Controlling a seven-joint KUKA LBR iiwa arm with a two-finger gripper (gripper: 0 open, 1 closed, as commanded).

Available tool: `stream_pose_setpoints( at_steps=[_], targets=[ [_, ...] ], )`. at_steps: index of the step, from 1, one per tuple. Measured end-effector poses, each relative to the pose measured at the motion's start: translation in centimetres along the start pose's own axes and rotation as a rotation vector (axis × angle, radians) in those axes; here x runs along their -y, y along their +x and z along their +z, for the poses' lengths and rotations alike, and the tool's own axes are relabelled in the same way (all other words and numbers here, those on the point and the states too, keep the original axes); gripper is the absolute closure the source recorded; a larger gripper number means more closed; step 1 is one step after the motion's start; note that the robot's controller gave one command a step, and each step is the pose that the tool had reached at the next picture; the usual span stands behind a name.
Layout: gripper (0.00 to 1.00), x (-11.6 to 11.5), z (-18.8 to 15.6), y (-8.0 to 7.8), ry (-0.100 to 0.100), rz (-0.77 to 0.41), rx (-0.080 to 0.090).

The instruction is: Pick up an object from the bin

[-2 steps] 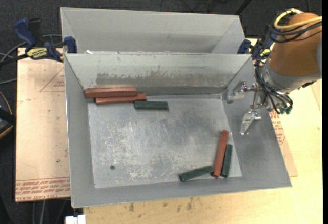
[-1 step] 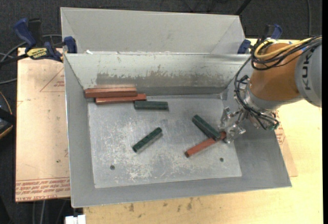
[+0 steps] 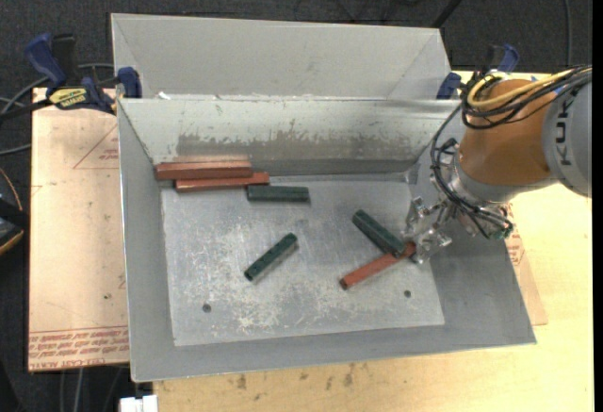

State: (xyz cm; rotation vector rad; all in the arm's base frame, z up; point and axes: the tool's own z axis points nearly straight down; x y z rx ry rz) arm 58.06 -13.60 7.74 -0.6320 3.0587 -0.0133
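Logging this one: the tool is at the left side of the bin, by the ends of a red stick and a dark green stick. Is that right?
Not quite. In the camera view the tool is at the right side of the bin, not the left. The rest stands: it is by the ends of a red stick and a dark green stick.

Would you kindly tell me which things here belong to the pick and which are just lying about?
In hand: gripper; slim red bar and dark green bar beside it, bin's right.
Lying about: two long brown bars at back; green bar beside them; green bar mid-floor.
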Motion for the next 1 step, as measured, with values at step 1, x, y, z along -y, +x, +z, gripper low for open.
stream_pose_setpoints(
  at_steps=[1],
  targets=[
    [1.00,1.14,-12.36,0.87,-0.011,-0.021,-0.012]
  ],
)
